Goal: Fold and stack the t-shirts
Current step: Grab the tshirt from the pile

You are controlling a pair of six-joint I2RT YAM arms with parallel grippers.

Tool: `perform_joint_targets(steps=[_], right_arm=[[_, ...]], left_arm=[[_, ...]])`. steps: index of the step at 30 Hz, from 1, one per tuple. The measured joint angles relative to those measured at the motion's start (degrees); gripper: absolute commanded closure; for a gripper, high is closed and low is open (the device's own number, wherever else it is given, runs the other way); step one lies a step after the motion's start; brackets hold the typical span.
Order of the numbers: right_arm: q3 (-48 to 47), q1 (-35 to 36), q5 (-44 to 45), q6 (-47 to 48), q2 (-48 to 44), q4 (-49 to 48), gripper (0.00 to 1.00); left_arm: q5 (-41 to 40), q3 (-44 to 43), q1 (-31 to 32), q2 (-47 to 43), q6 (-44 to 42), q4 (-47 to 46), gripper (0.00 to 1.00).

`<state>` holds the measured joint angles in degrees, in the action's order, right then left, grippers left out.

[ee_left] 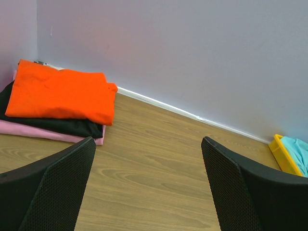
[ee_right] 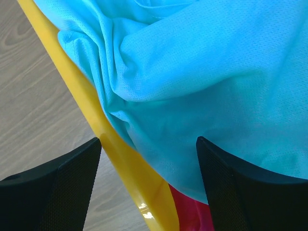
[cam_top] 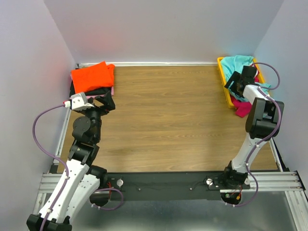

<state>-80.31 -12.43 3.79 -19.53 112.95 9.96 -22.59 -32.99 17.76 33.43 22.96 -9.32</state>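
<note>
Wood-grain table [cam_top: 163, 120]: a pale pink t-shirt [ee_left: 48, 132], bottom of a folded pile [ee_left: 57, 96], lies flat on the boards ahead and to the left of the fingers of the left gripper [ee_left: 147, 142]. A yellow tray [ee_right: 115, 149] sits on the boards, its rim running between the fingers of the right gripper [ee_right: 148, 142].

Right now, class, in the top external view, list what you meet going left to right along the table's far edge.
The orange-red t-shirt topping the folded stack, bare wooden table, yellow tray, turquoise t-shirt heaped in it.
</note>
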Motion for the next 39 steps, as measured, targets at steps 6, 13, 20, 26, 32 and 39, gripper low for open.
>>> perform_joint_targets(steps=[6, 13, 20, 26, 32, 39], right_arm=[[0.0, 0.0, 0.2, -0.6, 0.0, 0.1, 0.15], [0.2, -1.3, 0.0, -1.5, -0.7, 0.2, 0.14], [0.8, -4.0, -0.7, -2.1, -1.2, 0.2, 0.14], [1.6, -4.0, -3.0, -2.1, -1.2, 0.2, 0.15], [2.0, -4.0, -4.9, -1.9, -1.2, 0.4, 0.37], [1.9, -4.0, -6.1, -1.8, -1.1, 0.5, 0.99]], left_arm=[[-0.5, 0.1, 0.0, -0.4, 0.0, 0.0, 0.02], [-0.7, 0.1, 0.0, -0.4, 0.0, 0.0, 0.02], [-0.8, 0.1, 0.0, -0.4, 0.0, 0.0, 0.02], [-0.8, 0.1, 0.0, -0.4, 0.0, 0.0, 0.02], [-0.8, 0.2, 0.0, -0.4, 0.0, 0.0, 0.01], [-0.8, 0.2, 0.1, -0.4, 0.0, 0.0, 0.02]])
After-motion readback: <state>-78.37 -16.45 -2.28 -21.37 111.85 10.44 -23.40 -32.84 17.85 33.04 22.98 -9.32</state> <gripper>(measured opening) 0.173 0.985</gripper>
